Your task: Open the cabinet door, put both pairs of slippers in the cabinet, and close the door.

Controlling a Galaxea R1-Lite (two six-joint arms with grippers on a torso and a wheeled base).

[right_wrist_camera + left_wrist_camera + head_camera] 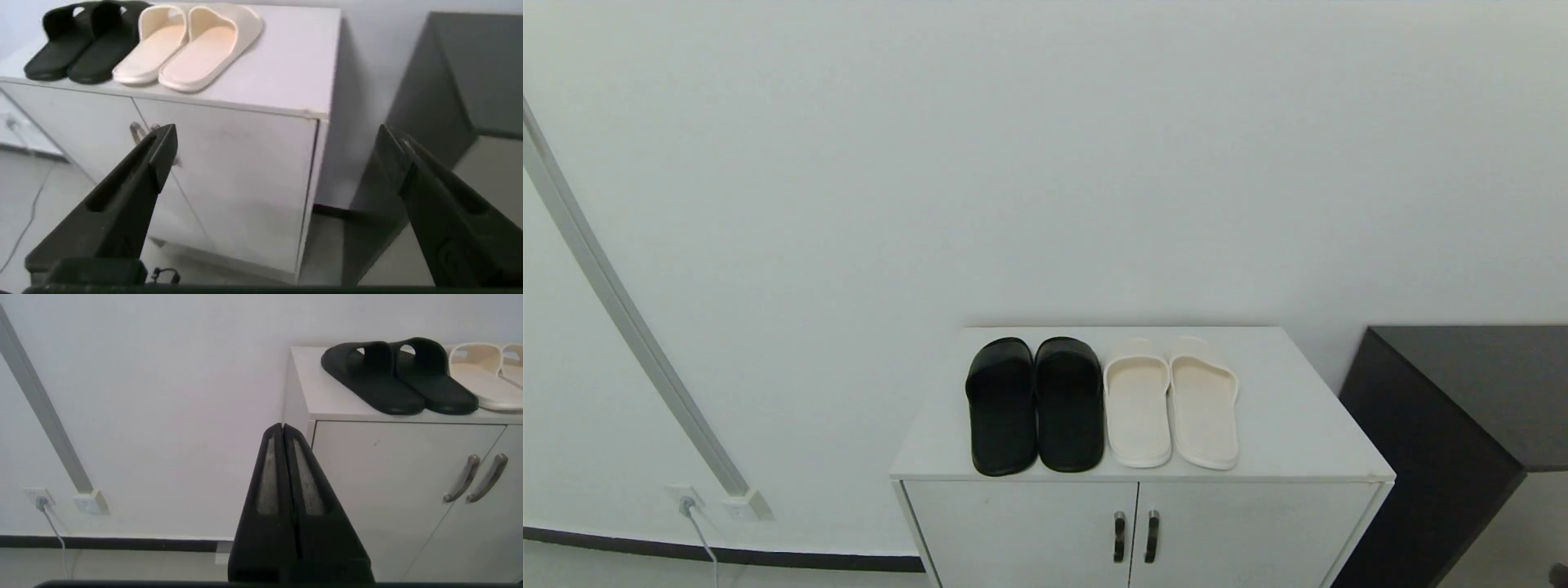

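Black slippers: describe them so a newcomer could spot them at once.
A white cabinet stands against the wall. Two pairs of slippers lie side by side on top; the black slippers are the left pair, the cream slippers the right.

Bright, flat, diffuse light from above. White wall lit evenly. Shadows are soft: thin ones under the black slippers on the cabinet top, and a greyer patch on the wall beside it in the right wrist view. Head view bends at the edges: wall conduit and baseboard curve. Black side table reads dark.
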